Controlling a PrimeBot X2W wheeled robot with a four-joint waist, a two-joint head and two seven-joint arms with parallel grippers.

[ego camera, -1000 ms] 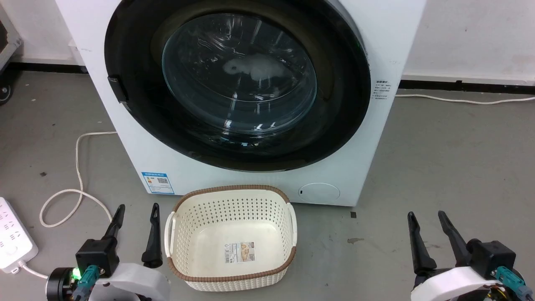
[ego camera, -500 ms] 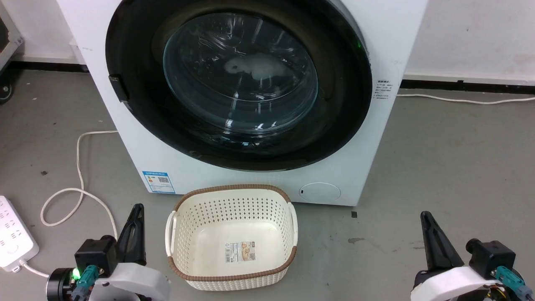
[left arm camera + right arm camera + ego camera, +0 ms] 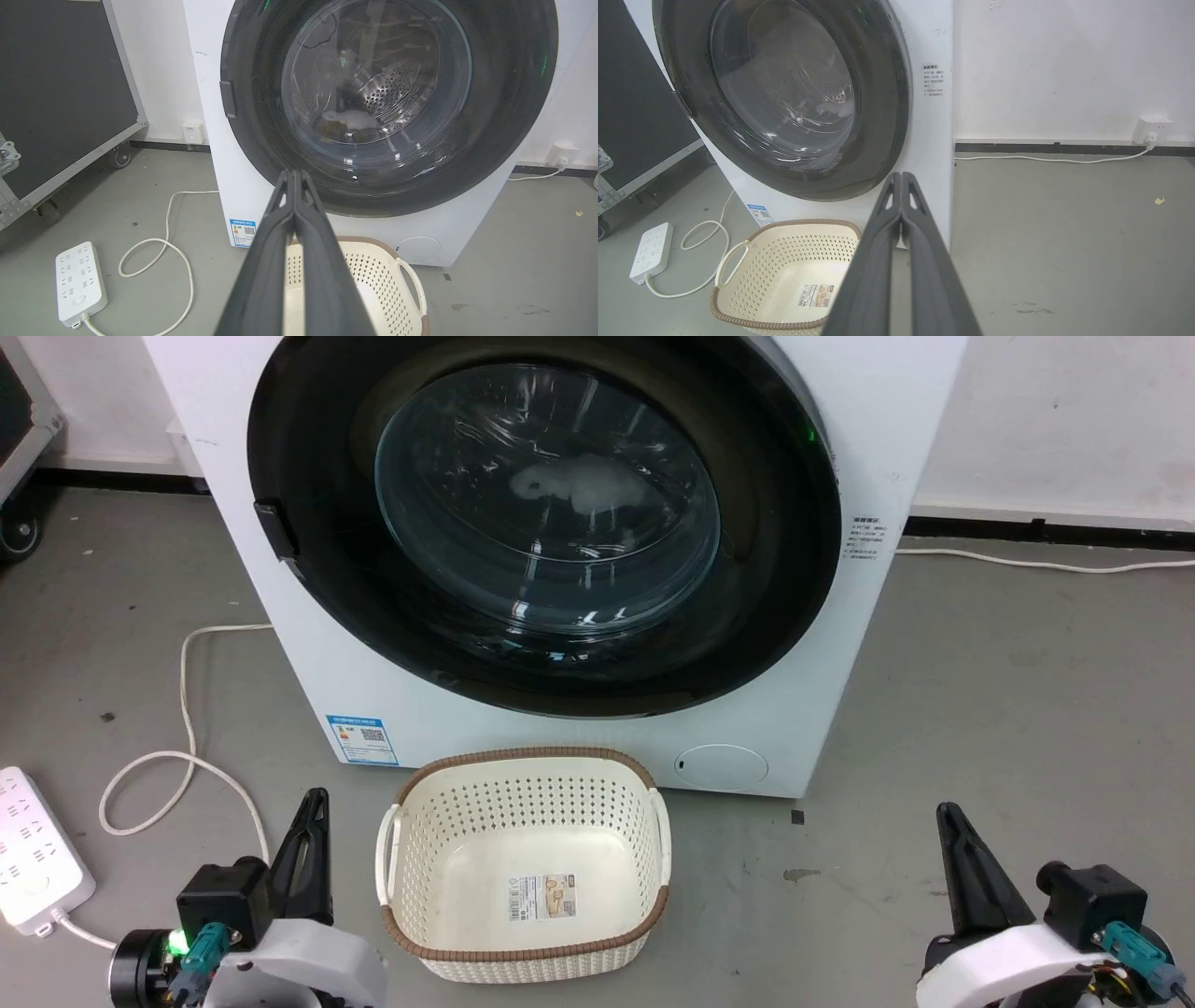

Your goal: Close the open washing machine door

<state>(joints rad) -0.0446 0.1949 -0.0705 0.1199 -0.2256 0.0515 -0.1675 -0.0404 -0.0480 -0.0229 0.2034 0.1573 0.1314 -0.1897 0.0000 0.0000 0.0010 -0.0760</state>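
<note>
left end effector (image 3: 316, 798), right end effector (image 3: 948, 812) newly tips-together; glossy black washing machine door (image 3: 546, 513) flush

You face the washing machine door (image 3: 546, 513), upper centre of frame: wide glossy black rim, smooth clear glass. The machine's casing (image 3: 313, 681) is smooth white. Lower centre, a perforated cream plastic basket (image 3: 523, 959), brown woven-look rim, on the matt, stained grey floor (image 3: 1008, 709).

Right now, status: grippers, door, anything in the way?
Both shut, empty, low: left gripper, right gripper. Task item: washing machine door looks flush, closed. In front: laundry basket on floor below door, not touching it.
</note>
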